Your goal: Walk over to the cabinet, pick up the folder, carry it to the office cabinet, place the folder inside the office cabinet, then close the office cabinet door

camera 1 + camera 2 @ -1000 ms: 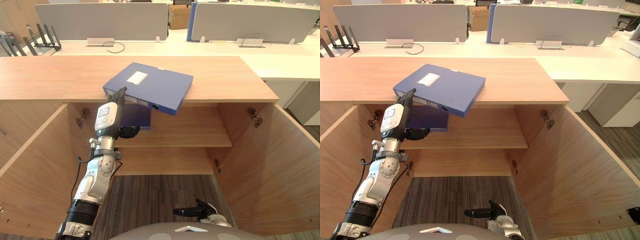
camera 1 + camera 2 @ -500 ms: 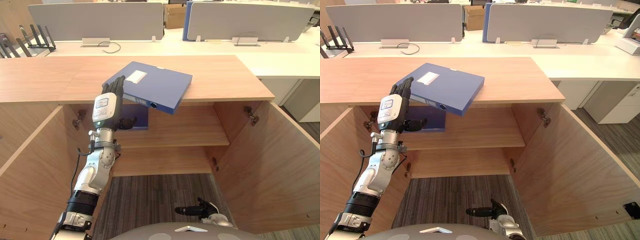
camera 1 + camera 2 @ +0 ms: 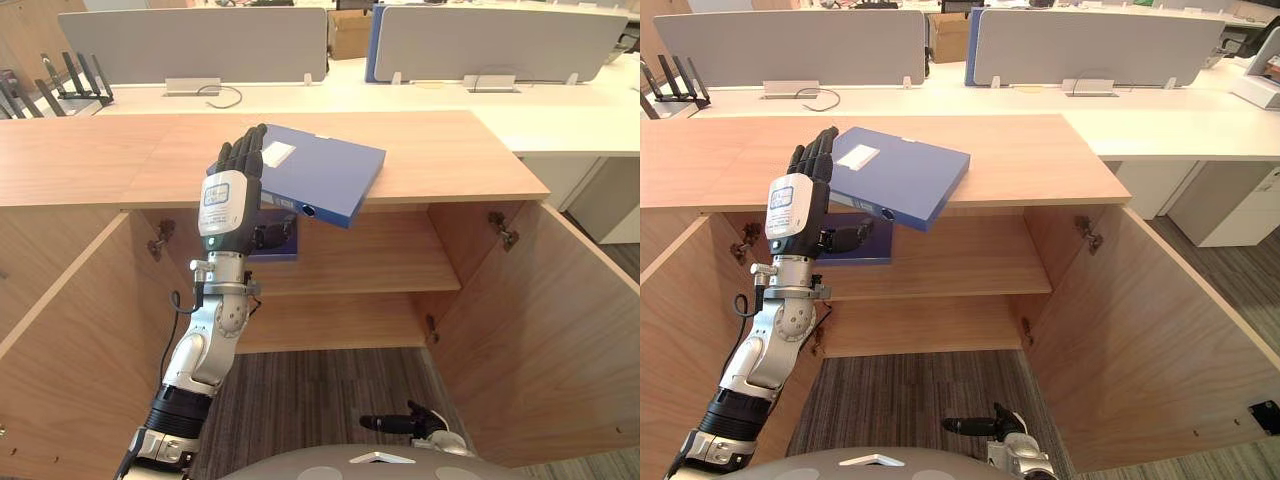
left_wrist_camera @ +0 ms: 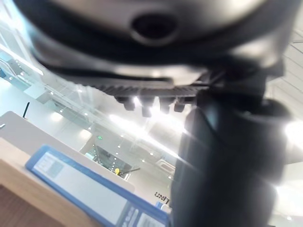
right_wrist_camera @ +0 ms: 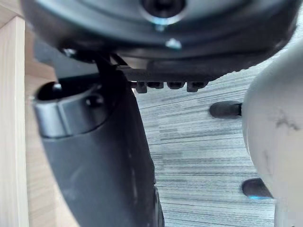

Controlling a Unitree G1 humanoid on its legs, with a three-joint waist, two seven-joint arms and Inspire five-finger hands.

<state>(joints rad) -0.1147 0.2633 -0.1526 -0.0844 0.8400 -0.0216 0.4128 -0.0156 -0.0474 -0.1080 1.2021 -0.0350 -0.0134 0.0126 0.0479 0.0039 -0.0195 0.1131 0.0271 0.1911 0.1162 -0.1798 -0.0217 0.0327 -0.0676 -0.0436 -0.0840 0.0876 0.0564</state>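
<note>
Right hand [image 3: 395,424]: lowest and nearest, down over the grey striped carpet [image 3: 320,385]; fingers relaxed and roughly straight, holding nothing. Left hand [image 3: 228,195]: raised in front of the office cabinet [image 3: 430,160], palm away from the camera, fingers straight and pointing up, thumb stuck out sideways; it grips nothing, its fingertips overlap the near-left corner of the folder [image 3: 320,175], and whether they touch it cannot be told. Left door [image 3: 60,340] and right door [image 3: 550,340]: both swung wide open towards the robot. Shelf [image 3: 380,260]: inside the cabinet, carrying a darker blue second folder [image 3: 282,240] at its left end, just behind the left hand's thumb. Folder: blue, lying flat on the cabinet's wooden top, turned at an angle, one corner overhanging the front edge above the open compartment; a white label [image 3: 277,153] sits on its upper face. Desk [image 3: 560,105]: white, directly behind the cabinet, with a loose cable [image 3: 228,95] on it. Two grey partition screens [image 3: 190,45] stand along the desk. Black rack [image 3: 70,80]: at the desk's far left. Cardboard box [image 3: 352,30]: between the screens, farthest back.
</note>
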